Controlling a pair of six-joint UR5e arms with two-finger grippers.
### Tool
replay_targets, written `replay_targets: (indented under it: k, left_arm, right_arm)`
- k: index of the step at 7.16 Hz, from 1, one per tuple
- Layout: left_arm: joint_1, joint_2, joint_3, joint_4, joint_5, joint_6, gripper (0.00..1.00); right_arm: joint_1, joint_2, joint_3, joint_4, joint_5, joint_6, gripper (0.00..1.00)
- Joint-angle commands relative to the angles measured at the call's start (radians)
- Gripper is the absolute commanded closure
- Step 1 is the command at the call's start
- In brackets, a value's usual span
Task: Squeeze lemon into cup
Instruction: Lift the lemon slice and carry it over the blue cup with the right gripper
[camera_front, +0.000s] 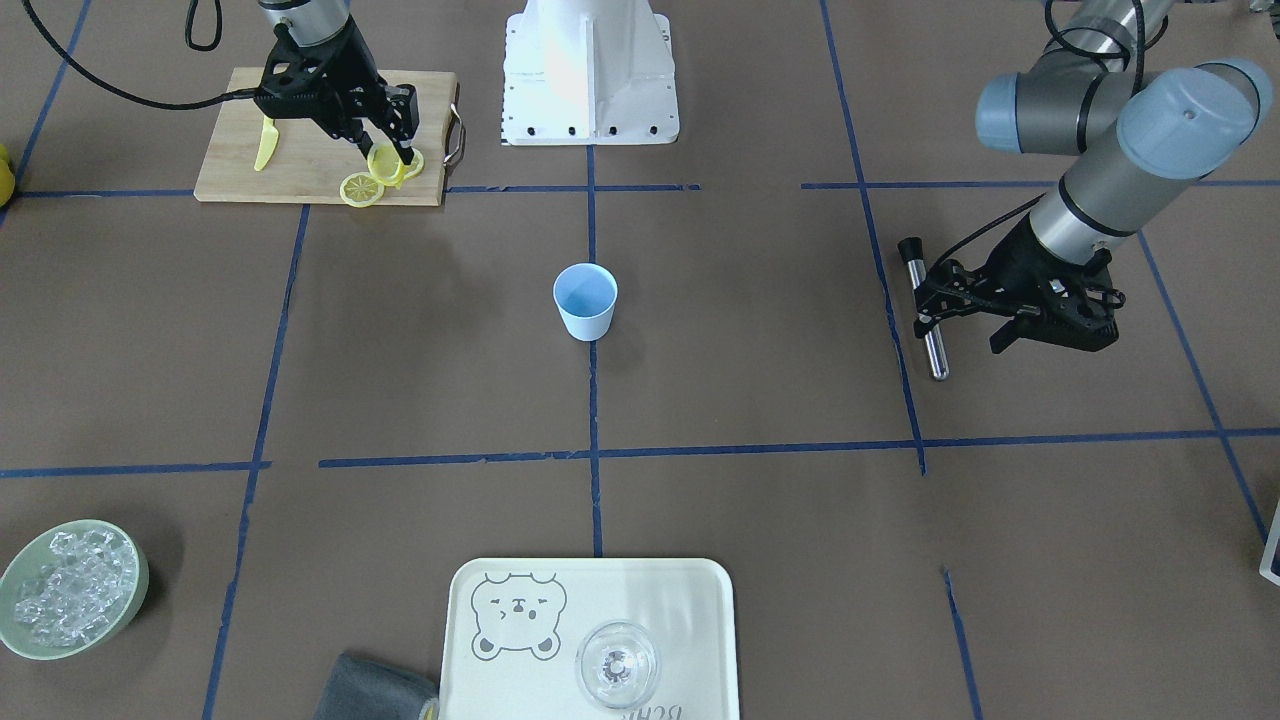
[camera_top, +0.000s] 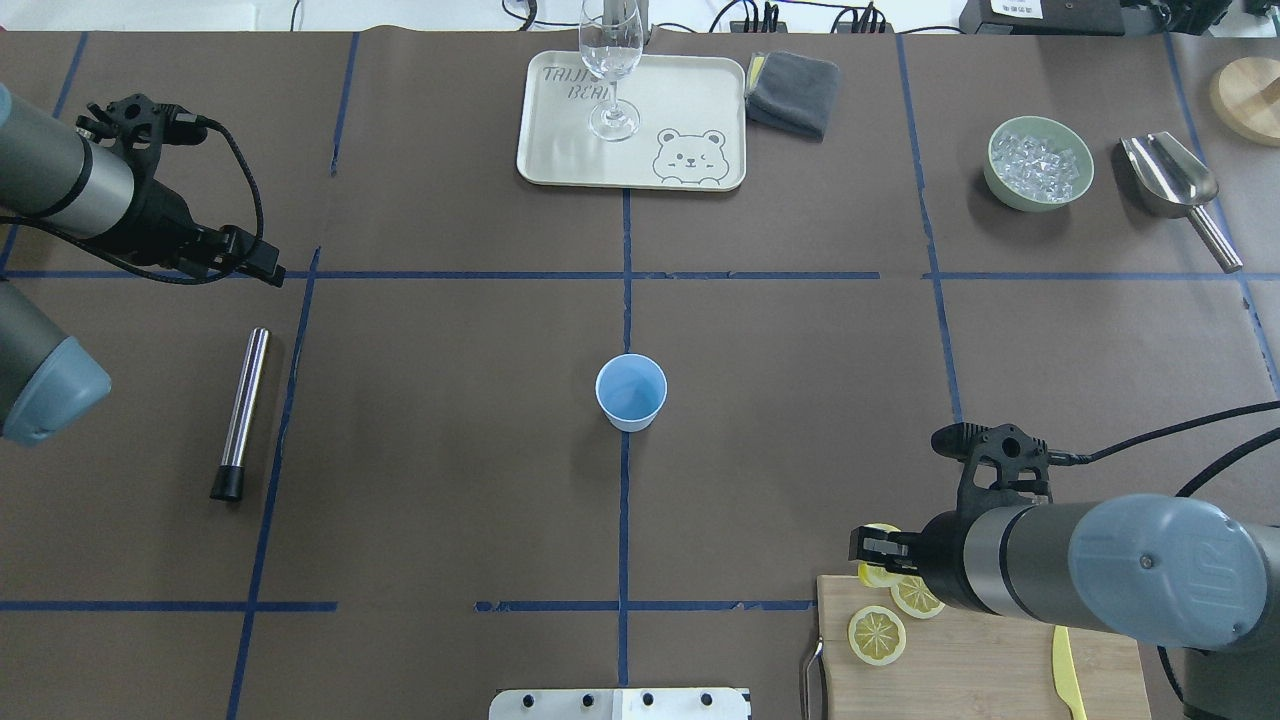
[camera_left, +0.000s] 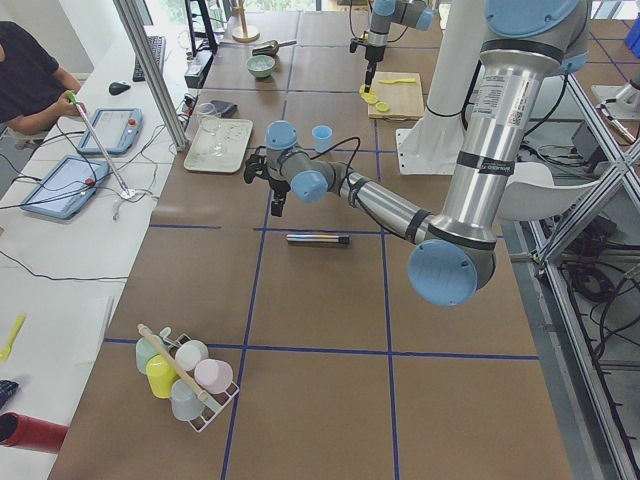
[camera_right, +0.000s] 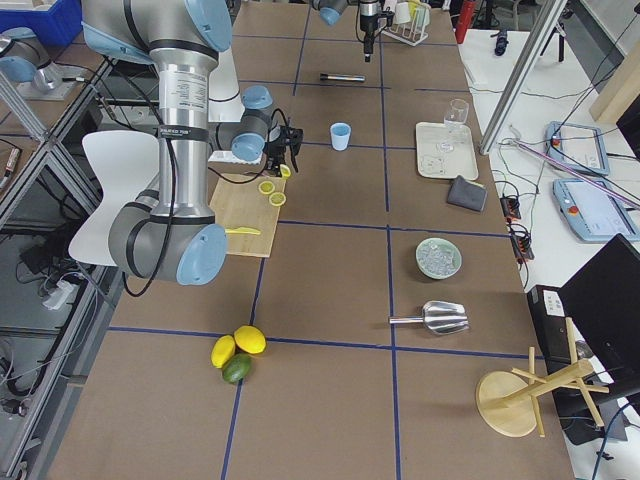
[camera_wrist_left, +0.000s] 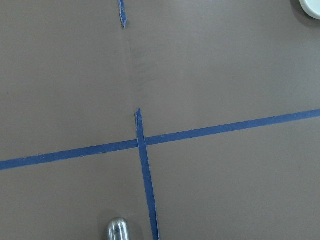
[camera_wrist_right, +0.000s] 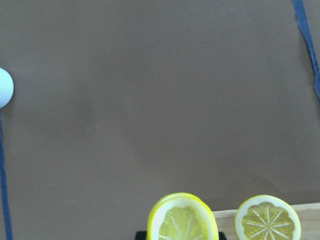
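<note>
The light-blue cup (camera_front: 585, 300) stands upright and alone at the table's middle; it also shows in the overhead view (camera_top: 631, 392). My right gripper (camera_front: 388, 158) is over the near corner of the wooden cutting board (camera_front: 300, 165), partly closed on a yellow lemon slice (camera_front: 384, 165) held on edge. The held slice shows in the right wrist view (camera_wrist_right: 182, 221) and overhead (camera_top: 876, 572). Two more slices (camera_top: 877, 635) (camera_top: 916, 597) lie flat on the board. My left gripper (camera_top: 268, 270) hangs empty above bare table, far from the cup; its fingers are wide open.
A yellow knife (camera_front: 265, 143) lies on the board. A metal rod (camera_top: 240, 412) lies under the left arm. A tray (camera_top: 560, 150) with a clear glass (camera_top: 611, 60), a grey cloth (camera_top: 793, 92), a green bowl of ice (camera_top: 1040, 163) and a metal scoop (camera_top: 1175, 185) line the far edge.
</note>
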Motion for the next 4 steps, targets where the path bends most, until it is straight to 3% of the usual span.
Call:
replay_targets:
  k: [1,2,3,4]
  left_arm:
    - [0.0,0.0,0.004,-0.001,0.0,0.0,0.0]
    - [0.0,0.0,0.004,-0.001,0.0,0.0,0.0]
    - [0.0,0.0,0.004,-0.001,0.0,0.0,0.0]
    - [0.0,0.0,0.004,-0.001,0.0,0.0,0.0]
  right_arm:
    - [0.047,0.145,-0.005,-0.146,0.035,-0.001,0.49]
    - [0.06,0.292,-0.021,-0.311,0.035,-0.011,0.48]
    - [0.086,0.427,-0.077,-0.398,0.033,-0.013,0.48]
    - [0.099,0.496,-0.135,-0.412,0.027,-0.013,0.48]
